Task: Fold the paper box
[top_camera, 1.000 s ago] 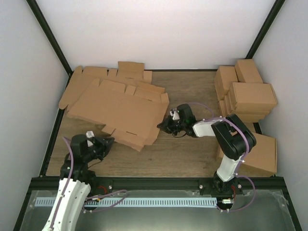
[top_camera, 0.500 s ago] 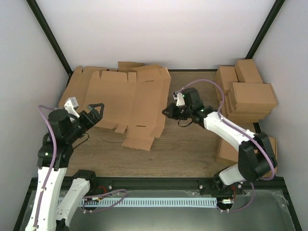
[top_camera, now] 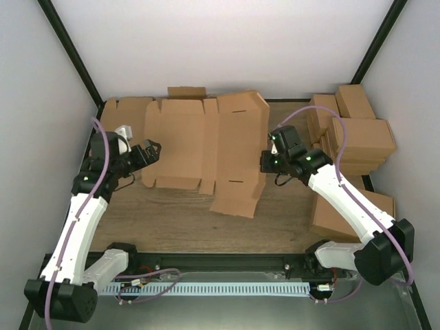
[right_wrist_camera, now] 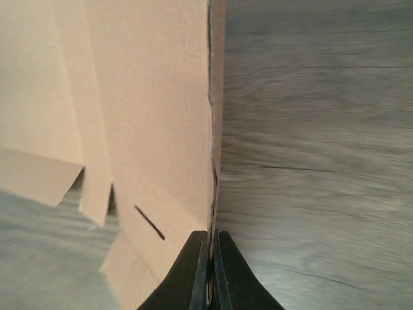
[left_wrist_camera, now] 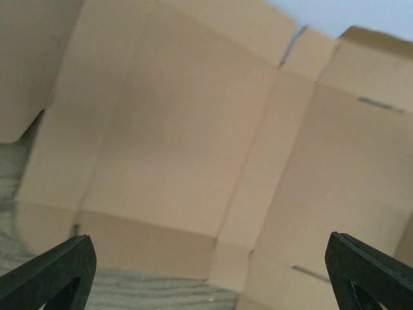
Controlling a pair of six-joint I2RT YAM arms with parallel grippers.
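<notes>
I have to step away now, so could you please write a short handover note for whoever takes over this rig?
Left gripper: open, holding nothing, at the box's left edge.
Right gripper: shut on the box's right edge.
Box: flat and unfolded at the back of the table, its left part seemingly over the stack of flat sheets. Folded cartons sit at the right.
Done: one sheet gripped; no fold made yet.
Left: raise the walls, fold the flaps, tuck the tabs, close the lid.
</notes>
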